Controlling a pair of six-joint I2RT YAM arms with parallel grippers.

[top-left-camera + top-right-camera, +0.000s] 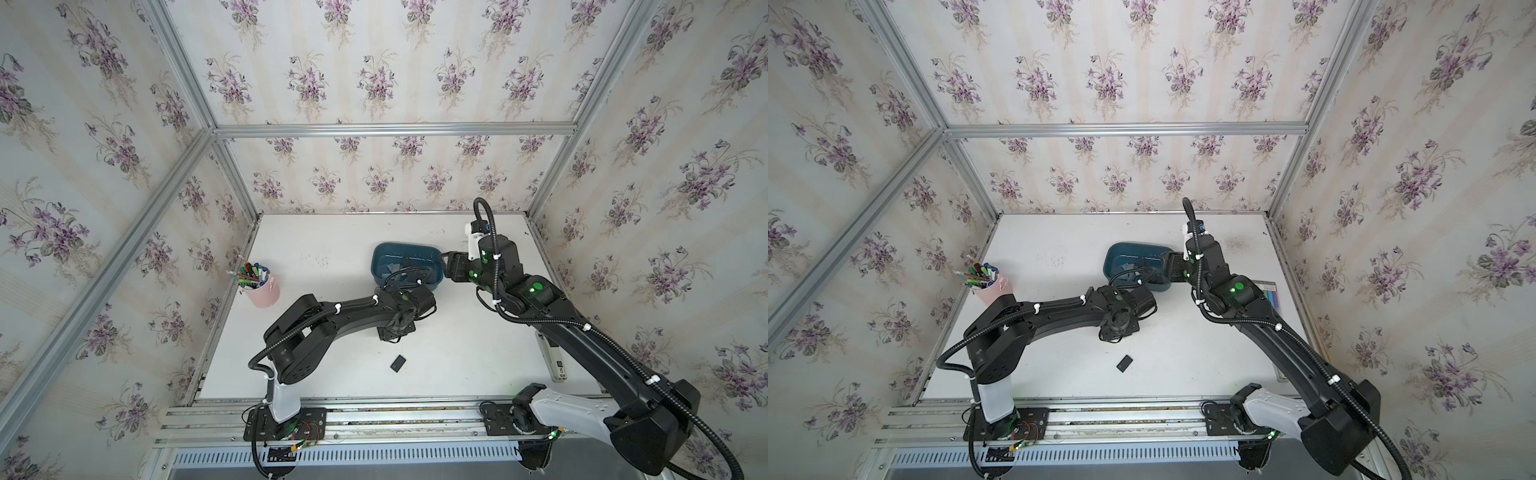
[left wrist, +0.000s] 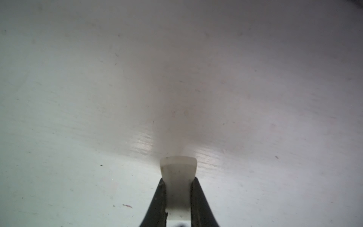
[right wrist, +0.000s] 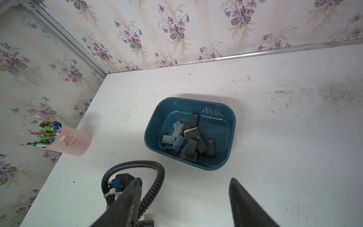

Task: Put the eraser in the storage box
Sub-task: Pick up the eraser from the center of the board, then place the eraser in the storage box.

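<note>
Inside tight left claw: white eraser

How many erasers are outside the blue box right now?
2: a dark eraser flat on the table, a white eraser pinched in the left tool. Arms may hide more.

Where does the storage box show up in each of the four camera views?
Top view: storage box mid-table, toward the back wall.
Top view: storage box in the same mid-table spot.
Left wrist: not in view.
Right wrist: storage box in the middle of the picture.
Shared landmark: pink pen cup.
</note>
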